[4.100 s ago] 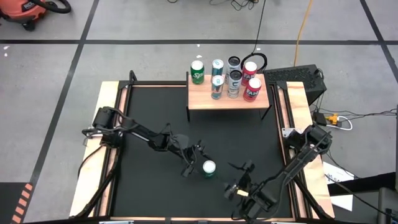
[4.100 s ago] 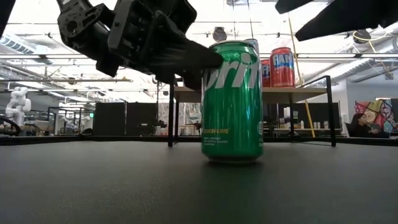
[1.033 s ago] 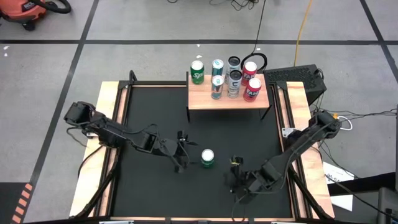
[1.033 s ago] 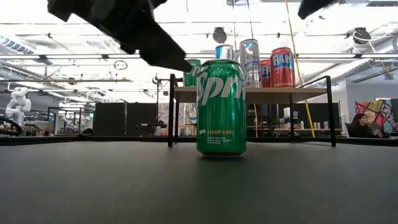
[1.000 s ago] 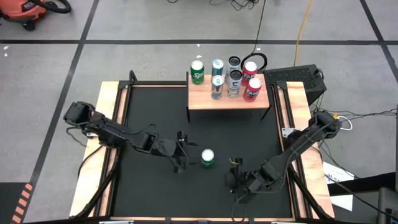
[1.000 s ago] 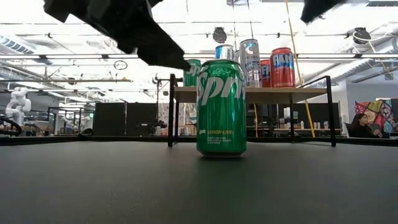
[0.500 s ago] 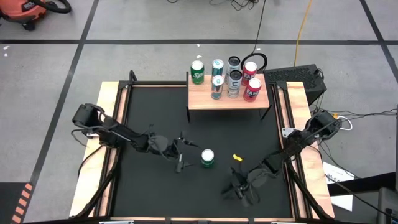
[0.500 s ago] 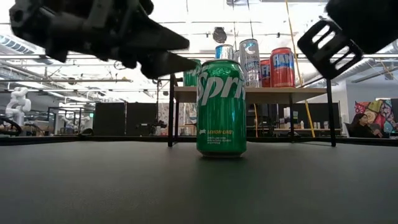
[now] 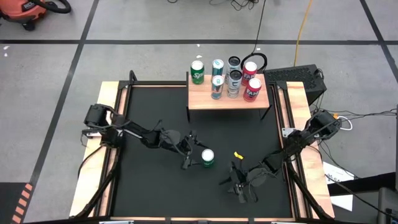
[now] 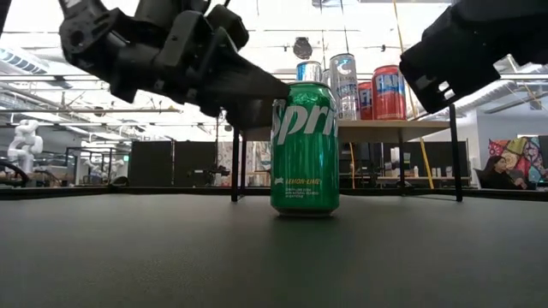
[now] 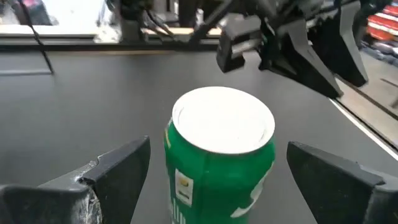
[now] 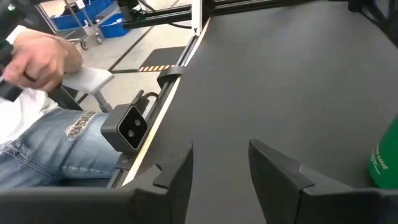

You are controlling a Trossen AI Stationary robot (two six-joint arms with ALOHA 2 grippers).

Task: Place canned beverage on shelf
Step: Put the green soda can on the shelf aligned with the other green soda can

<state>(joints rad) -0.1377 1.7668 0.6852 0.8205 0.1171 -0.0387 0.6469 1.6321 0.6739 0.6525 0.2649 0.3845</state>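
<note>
1. a green soda can (image 9: 208, 157) stands upright on the black tabletop (image 9: 155, 186), in its middle, nearer the front edge than the shelf.
2. the left pincer (image 9: 194, 154) sits just beside the can on its left. its two fingers (image 11: 118, 171) are spread wide, one on either side of the can, and in the left wrist view there is a clear gap between each finger and the can's wall, so it grips nothing.
3. in the low view the left pincer (image 10: 257, 94) is level with the upper part of the can (image 10: 304, 150), the fingertips close to the can's rim; whether they touch it cannot be told from there.
4. the right pincer (image 9: 239, 180) hangs over the tabletop to the right of the can and nearer the front edge, apart from it. its fingers (image 12: 273, 168) stand a narrow way apart with nothing between them.
5. the right wrist view catches only a sliver of the green can (image 12: 385, 158) at its edge, and beyond the tabletop's wooden rim a seated person in jeans (image 12: 56, 140).
6. the shelf (image 9: 229, 99), a light wood plank on thin black legs, stands at the back of the tabletop, well apart from the green can.
7. seven cans stand on the shelf: a green one (image 9: 197, 71), two slim teal ones (image 9: 217, 87), two grey ones (image 9: 234, 81) and two red ones (image 9: 252, 89).
8. a small yellow scrap (image 9: 238, 155) lies on the tabletop to the right of the green can.
</note>
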